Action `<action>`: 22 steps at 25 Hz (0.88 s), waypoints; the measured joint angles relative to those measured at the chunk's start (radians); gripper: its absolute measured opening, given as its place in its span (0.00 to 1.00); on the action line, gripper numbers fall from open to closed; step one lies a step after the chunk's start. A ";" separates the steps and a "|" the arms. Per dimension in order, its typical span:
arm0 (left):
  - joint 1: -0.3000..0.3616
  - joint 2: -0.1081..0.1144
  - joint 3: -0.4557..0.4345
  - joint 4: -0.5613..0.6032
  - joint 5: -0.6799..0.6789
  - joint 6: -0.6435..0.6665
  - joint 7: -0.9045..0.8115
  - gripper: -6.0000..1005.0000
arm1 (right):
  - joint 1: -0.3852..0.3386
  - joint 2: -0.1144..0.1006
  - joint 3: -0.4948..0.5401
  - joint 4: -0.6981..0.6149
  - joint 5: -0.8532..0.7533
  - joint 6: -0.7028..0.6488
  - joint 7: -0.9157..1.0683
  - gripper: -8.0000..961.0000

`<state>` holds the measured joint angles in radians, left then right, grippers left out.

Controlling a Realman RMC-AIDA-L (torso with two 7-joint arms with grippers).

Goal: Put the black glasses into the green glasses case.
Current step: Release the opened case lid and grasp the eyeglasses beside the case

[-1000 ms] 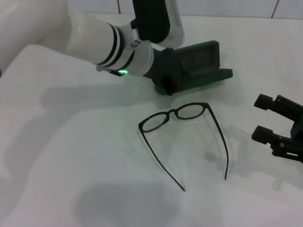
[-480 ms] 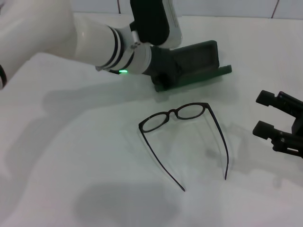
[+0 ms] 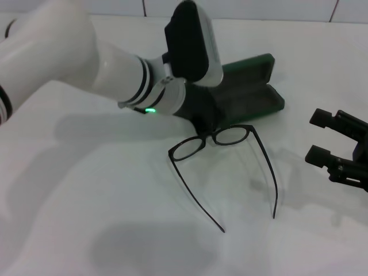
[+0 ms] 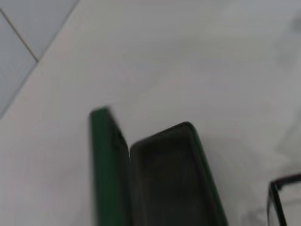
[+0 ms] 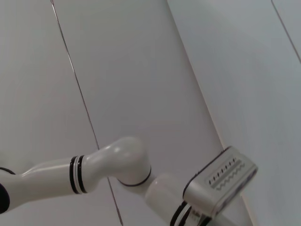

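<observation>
The black glasses (image 3: 208, 138) lie on the white table (image 3: 103, 190), lenses toward the far side and both temple arms spread open toward me. The green glasses case (image 3: 248, 99) lies open just behind them, lid up at the back and dark lining showing. My left gripper (image 3: 198, 112) is at the case's left end and grips it, mostly hidden under the wrist. The left wrist view shows the open case (image 4: 169, 179) and a corner of the glasses (image 4: 277, 197). My right gripper (image 3: 318, 137) is open and empty at the right of the glasses.
The white table runs back to a tiled wall (image 3: 259, 8). My left arm (image 3: 69, 57) crosses the table's far left. The right wrist view shows only wall tiles and the left arm (image 5: 117, 165).
The left gripper has brought the case down and nearer, from tilted and raised to lying open right behind the glasses. The glasses and the right gripper have stayed put.
</observation>
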<state>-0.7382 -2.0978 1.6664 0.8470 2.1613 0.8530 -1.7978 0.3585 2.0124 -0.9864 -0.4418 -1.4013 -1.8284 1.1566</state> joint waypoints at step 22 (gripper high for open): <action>0.033 0.004 -0.012 0.003 0.011 -0.036 0.001 0.07 | 0.001 0.000 0.000 0.000 0.002 0.002 0.000 0.89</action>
<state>-0.7052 -2.0938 1.6547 0.8502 2.1720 0.8167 -1.7970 0.3591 2.0125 -0.9863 -0.4417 -1.3997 -1.8266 1.1566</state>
